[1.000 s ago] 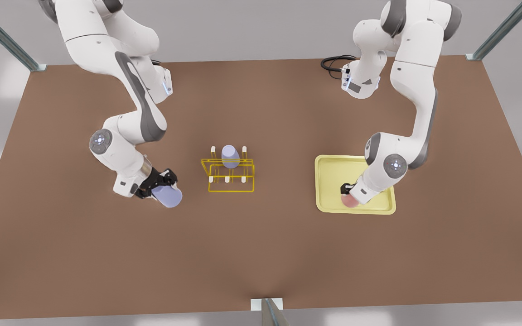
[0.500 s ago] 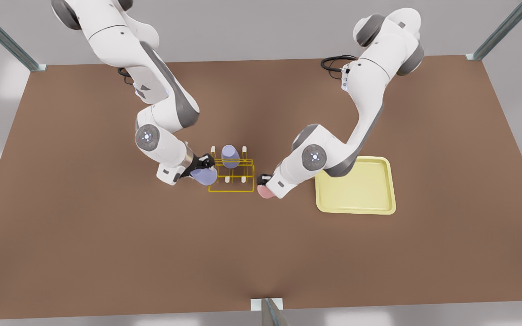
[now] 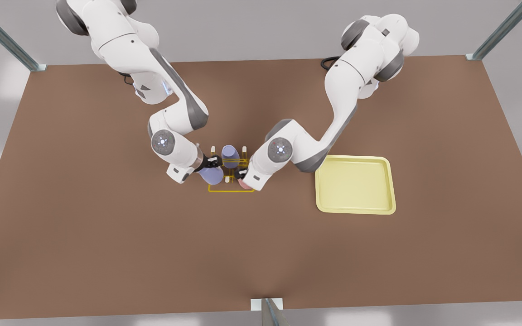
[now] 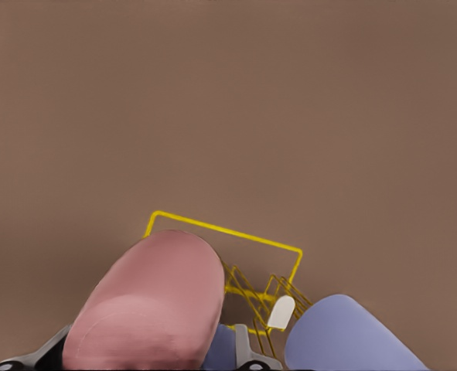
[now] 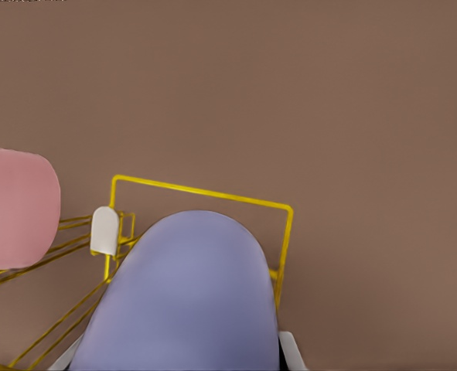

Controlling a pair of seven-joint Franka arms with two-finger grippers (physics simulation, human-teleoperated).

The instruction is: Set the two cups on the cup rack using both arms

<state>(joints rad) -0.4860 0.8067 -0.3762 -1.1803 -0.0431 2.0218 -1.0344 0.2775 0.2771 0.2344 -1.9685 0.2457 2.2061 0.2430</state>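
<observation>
Judging from how things lie, you are at the final placement: both cups are carried in over the cup rack (image 3: 231, 174), neither yet let go.

Your left gripper (image 3: 243, 174), on the arm at the front view's right, pinches the pink cup (image 4: 152, 303) at the rack's end nearest the tray (image 3: 385, 185). Your right gripper (image 3: 214, 163), on the other arm, pinches the lavender cup (image 5: 188, 297) at the rack's opposite end. Both cups sit over the rack's near row, and whether either already rests on a peg cannot be told. A third lavender cup (image 3: 229, 155) already stands on the rack's far row, between two bare pegs.

What is left, by this reading: seat each cup on a peg, spread the fingers, and pull both arms away from the rack.

The rack is thin bright yellow wire bent into an open box frame, with short round-tipped white pegs (image 5: 104, 230) standing up from it. The cups are smooth, matte, handleless tumblers that taper toward a rounded closed end. The tray is a solid pale yellow rectangle with a raised rim and rounded corners, well apart from the rack. The table (image 3: 107, 253) is flat matte brown.
</observation>
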